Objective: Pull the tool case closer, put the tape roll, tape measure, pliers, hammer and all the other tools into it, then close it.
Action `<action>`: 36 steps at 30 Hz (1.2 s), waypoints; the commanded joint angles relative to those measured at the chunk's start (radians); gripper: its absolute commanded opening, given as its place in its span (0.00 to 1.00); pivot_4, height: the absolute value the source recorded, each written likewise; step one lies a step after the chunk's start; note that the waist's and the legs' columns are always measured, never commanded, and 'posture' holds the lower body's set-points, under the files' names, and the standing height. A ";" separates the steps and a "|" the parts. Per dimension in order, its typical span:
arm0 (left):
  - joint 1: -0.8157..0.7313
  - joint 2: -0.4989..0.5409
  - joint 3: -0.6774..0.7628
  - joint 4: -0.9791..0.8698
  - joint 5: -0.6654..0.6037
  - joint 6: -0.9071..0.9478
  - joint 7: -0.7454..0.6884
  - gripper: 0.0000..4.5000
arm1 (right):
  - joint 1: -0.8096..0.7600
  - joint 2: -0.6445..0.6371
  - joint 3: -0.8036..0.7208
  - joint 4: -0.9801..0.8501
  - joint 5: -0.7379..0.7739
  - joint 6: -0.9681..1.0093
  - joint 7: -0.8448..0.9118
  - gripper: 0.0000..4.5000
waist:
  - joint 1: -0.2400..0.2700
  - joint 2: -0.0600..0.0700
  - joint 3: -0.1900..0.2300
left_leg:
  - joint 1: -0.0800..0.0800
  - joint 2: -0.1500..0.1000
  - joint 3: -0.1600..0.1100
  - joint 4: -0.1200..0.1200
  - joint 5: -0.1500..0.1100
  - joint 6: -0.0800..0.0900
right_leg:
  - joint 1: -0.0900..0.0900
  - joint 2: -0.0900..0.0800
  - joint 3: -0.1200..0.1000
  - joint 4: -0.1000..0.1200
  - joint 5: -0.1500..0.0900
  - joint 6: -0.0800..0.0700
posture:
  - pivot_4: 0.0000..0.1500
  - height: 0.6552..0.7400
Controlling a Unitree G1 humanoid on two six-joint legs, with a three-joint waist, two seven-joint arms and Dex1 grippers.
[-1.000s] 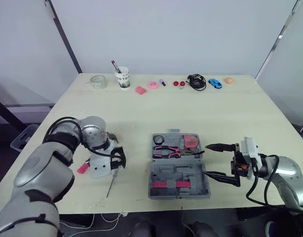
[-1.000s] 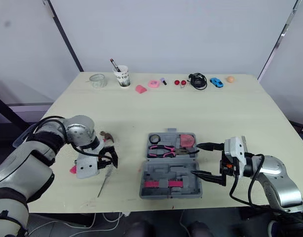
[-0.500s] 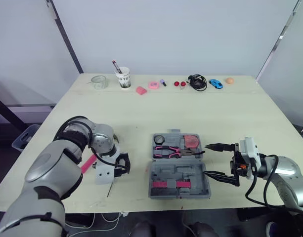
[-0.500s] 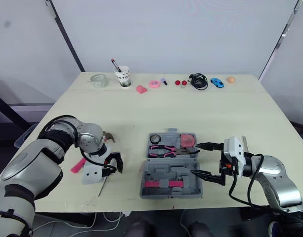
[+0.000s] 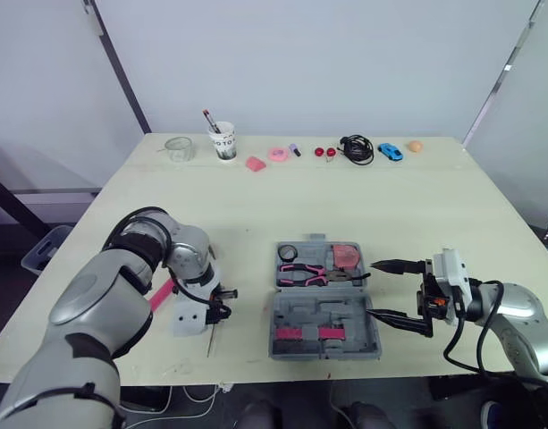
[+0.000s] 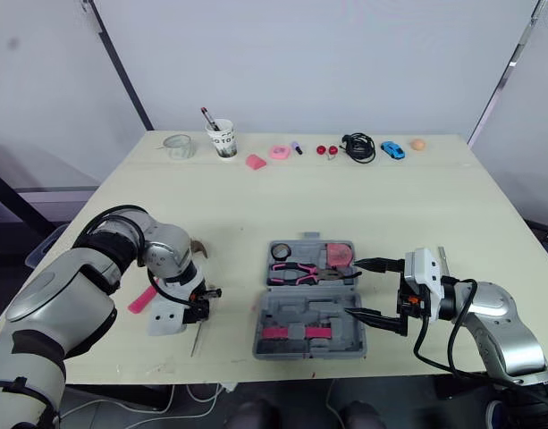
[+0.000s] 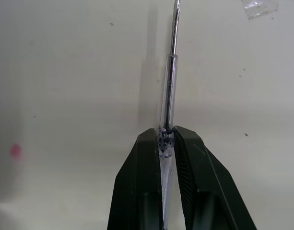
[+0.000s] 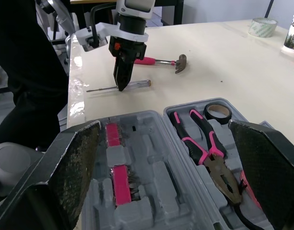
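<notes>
- While the hammer (image 8: 158,61) lies on the bench (image 5: 256,206) beside your left gripper (image 7: 167,132), lift without clipping it.
- That gripper is pinched shut on the clear handle of the screwdriver (image 7: 169,86); keep the shaft level.
- Aim for a free slot in the open tool case (image 5: 345,315), mid-bench.
- Your right gripper (image 5: 372,289), spread wide and empty, sits at the case's right edge.

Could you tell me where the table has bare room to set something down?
Bare: the band between the far cup and the tool case. Crowded: either side of the case, by the left hand and right hand.
</notes>
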 commanded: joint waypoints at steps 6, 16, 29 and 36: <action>-0.024 0.097 0.035 -0.061 -0.180 0.036 -0.023 0.02 | -0.006 0.009 -0.002 -0.032 -0.005 -0.023 -0.011 1.00 | 0.000 -0.001 0.000 | 0.000 0.000 0.000 0.000 0.000 0.000 | 0.000 0.000 0.000 0.000 0.000 0.000 | 1.00 1.00; 0.191 0.190 0.215 -0.313 -0.453 0.428 -0.080 0.02 | -0.005 0.017 0.001 -0.026 -0.008 -0.029 -0.011 1.00 | 0.002 0.000 0.000 | 0.000 0.001 0.000 0.002 0.000 0.000 | 0.000 0.000 -0.001 0.003 0.000 0.000 | 1.00 1.00; 0.751 0.213 0.659 -1.000 -0.890 1.490 -0.124 0.02 | 0.005 0.022 -0.015 -0.029 0.017 -0.035 -0.013 1.00 | -0.008 0.000 0.000 | 0.003 0.002 -0.001 0.003 0.000 0.000 | -0.001 0.001 -0.001 0.013 -0.001 0.000 | 1.00 1.00; 0.937 0.098 0.895 -1.324 -1.084 2.077 0.013 0.02 | -0.022 0.013 -0.022 0.011 0.020 -0.046 0.012 1.00 | -0.002 0.000 0.000 | 0.003 0.001 0.000 0.005 0.000 0.000 | -0.001 0.001 0.000 0.013 -0.001 0.000 | 1.00 1.00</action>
